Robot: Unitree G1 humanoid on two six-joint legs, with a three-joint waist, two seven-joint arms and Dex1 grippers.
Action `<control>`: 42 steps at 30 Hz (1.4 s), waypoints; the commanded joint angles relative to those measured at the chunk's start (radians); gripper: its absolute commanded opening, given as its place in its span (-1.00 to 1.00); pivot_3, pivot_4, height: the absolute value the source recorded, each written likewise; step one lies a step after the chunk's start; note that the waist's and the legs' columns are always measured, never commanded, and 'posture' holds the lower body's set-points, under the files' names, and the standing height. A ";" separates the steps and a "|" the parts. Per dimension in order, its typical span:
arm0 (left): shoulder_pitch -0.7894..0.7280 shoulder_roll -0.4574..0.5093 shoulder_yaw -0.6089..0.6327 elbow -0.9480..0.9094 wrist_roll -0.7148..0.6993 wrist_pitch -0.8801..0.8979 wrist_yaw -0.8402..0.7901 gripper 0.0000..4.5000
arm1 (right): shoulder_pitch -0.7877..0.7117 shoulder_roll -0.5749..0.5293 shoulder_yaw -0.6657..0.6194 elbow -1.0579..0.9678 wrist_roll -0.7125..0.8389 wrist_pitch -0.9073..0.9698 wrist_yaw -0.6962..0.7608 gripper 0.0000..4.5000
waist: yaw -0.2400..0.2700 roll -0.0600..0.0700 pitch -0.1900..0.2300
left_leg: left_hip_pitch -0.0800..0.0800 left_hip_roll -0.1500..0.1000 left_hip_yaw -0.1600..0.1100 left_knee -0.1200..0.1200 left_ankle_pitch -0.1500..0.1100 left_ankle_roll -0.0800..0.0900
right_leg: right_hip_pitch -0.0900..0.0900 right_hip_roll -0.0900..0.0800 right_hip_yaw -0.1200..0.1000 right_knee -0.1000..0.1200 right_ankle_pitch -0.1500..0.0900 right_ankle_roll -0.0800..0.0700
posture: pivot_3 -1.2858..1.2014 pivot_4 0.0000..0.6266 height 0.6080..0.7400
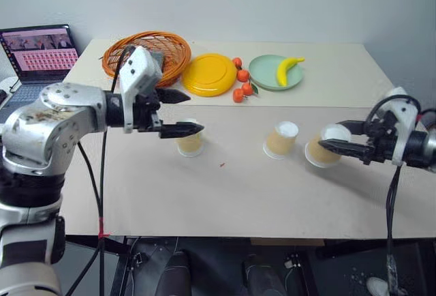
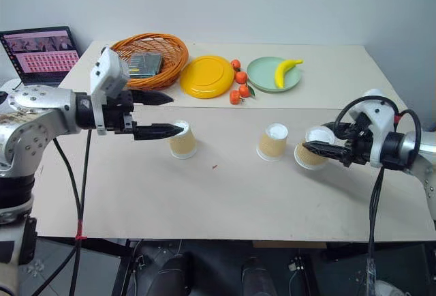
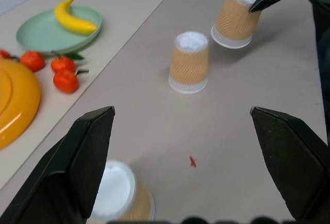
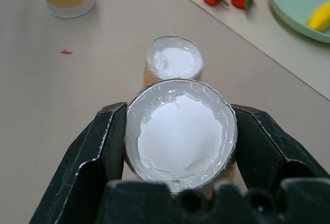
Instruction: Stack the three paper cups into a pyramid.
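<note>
Beige tabletop [image 1: 225,194] carries three tan paper cups, base up. The middle cup [image 1: 281,139] is the landmark: right of it, a tilted cup [image 1: 325,147] is clamped between the right gripper [image 1: 340,147] fingers; left of it, the third cup [image 1: 190,140] stands beneath the wide-open, empty left gripper [image 1: 182,113]. Behind it lie small oranges [image 1: 242,84], a green plate [image 1: 269,74] with a banana [image 1: 286,69], a yellow disc [image 1: 208,74] and an orange wicker basket [image 1: 174,47].
</note>
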 commanded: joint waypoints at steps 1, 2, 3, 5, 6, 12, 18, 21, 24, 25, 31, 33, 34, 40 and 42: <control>0.086 0.052 0.048 -0.046 0.017 -0.019 0.006 1.00 | -0.147 -0.048 0.030 -0.015 -0.018 -0.007 0.030 0.25 | -0.003 0.002 0.001 | 0.000 0.000 0.000 0.000 0.000 0.000 | 0.000 0.000 0.000 0.000 0.000 0.000 | 0.03 -0.52 0.88; 0.119 0.063 0.056 -0.048 0.024 -0.027 0.009 1.00 | -0.187 -0.050 0.051 -0.008 -0.022 -0.011 0.043 0.25 | -0.002 0.002 0.001 | 0.000 0.000 0.000 0.000 0.000 0.000 | -0.001 0.000 0.000 0.001 0.000 0.000 | 0.03 -0.52 0.88; 0.149 0.068 0.069 -0.052 0.025 -0.030 0.016 1.00 | -0.230 -0.052 0.072 0.001 -0.028 -0.015 0.059 0.25 | -0.002 0.001 0.001 | 0.000 0.001 0.000 -0.001 0.000 0.000 | -0.001 0.000 0.000 0.000 0.000 -0.001 | 0.03 -0.52 0.88; 0.195 0.069 0.095 -0.065 0.019 -0.028 0.033 1.00 | -0.308 -0.059 0.110 0.026 -0.048 -0.025 0.095 0.25 | -0.002 0.000 0.002 | 0.000 0.001 0.000 -0.001 0.000 0.000 | -0.001 0.000 -0.001 0.000 0.000 -0.001 | 0.03 -0.52 0.88; 0.212 0.067 0.103 -0.073 0.016 -0.026 0.041 1.00 | -0.339 -0.064 0.126 0.039 -0.059 -0.034 0.113 0.25 | -0.001 -0.001 0.003 | 0.000 0.001 0.000 -0.001 0.000 0.000 | -0.001 0.000 -0.001 0.000 0.000 -0.001 | 0.03 -0.52 0.88; 0.273 0.053 0.146 -0.116 -0.011 -0.017 0.082 1.00 | -0.500 -0.045 0.197 0.116 -0.121 -0.089 0.186 0.25 | 0.005 -0.002 0.003 | -0.001 0.001 0.000 -0.001 0.000 0.000 | -0.002 0.000 -0.001 -0.001 0.000 -0.002 | 0.03 -0.52 0.88; 0.308 0.049 0.173 -0.134 -0.006 -0.030 0.125 1.00 | -0.617 0.159 0.274 0.033 0.001 0.004 0.249 0.25 | -0.020 -0.002 0.003 | 0.000 0.002 0.001 -0.003 0.000 0.000 | -0.004 0.001 0.000 0.001 0.001 -0.003 | 0.03 -0.52 0.88; 0.310 0.059 0.181 -0.131 -0.008 -0.028 0.130 1.00 | -0.607 0.203 0.334 -0.006 -0.013 -0.007 0.283 0.25 | -0.019 -0.002 0.003 | 0.000 0.002 0.000 -0.004 0.000 0.000 | -0.004 0.002 -0.001 0.002 0.001 -0.004 | 0.03 -0.52 0.88; 0.333 0.062 0.217 -0.153 -0.034 -0.009 0.137 1.00 | -0.628 0.277 0.372 0.008 -0.017 0.003 0.260 0.25 | -0.012 -0.003 0.004 | -0.002 0.002 0.000 -0.004 0.000 0.000 | -0.004 0.001 -0.001 0.001 0.001 -0.004 | 0.03 -0.52 0.88; 0.345 0.060 0.235 -0.166 -0.046 -0.001 0.142 1.00 | -0.630 0.301 0.381 0.011 -0.018 0.007 0.251 0.25 | -0.011 -0.003 0.004 | -0.002 0.002 0.000 -0.004 0.000 0.000 | -0.005 0.001 -0.001 0.001 0.001 -0.004 | 0.03 -0.52 0.88; 0.409 0.037 0.314 -0.267 -0.151 0.046 0.178 1.00 | -0.633 0.434 0.445 0.117 -0.097 -0.001 0.168 0.25 | -0.008 -0.004 0.004 | -0.001 0.002 0.000 -0.004 0.000 0.000 | -0.005 0.001 -0.001 0.002 0.001 -0.004 | 0.03 -0.52 0.88; 0.409 0.035 0.321 -0.297 -0.191 0.061 0.187 1.00 | -0.631 0.467 0.459 0.162 -0.119 -0.008 0.155 0.25 | -0.003 -0.004 0.004 | -0.001 0.002 0.000 -0.004 0.000 0.000 | -0.005 0.001 -0.001 0.002 0.001 -0.004 | 0.03 -0.52 0.88; 0.411 0.041 0.326 -0.309 -0.209 0.067 0.182 1.00 | -0.627 0.478 0.473 0.184 -0.142 -0.027 0.153 0.25 | -0.001 -0.004 0.004 | -0.001 0.002 0.000 -0.004 0.000 0.000 | -0.005 0.001 -0.001 0.002 0.001 -0.004 | 0.03 -0.52 0.88; 0.447 0.151 0.399 -0.324 -0.287 0.093 0.104 1.00 | -0.628 0.565 0.496 0.374 -0.206 -0.096 0.149 0.25 | -0.003 -0.005 0.005 | -0.001 0.002 0.000 -0.005 0.000 0.000 | -0.006 0.001 -0.001 0.002 0.001 -0.005 | 0.03 -0.52 0.88; 0.442 0.167 0.406 -0.323 -0.301 0.092 0.112 1.00 | -0.622 0.587 0.510 0.431 -0.237 -0.138 0.153 0.25 | -0.003 -0.005 0.005 | -0.001 0.003 0.000 -0.005 0.000 0.000 | -0.006 0.002 -0.001 0.002 0.001 -0.005 | 0.03 -0.52 0.88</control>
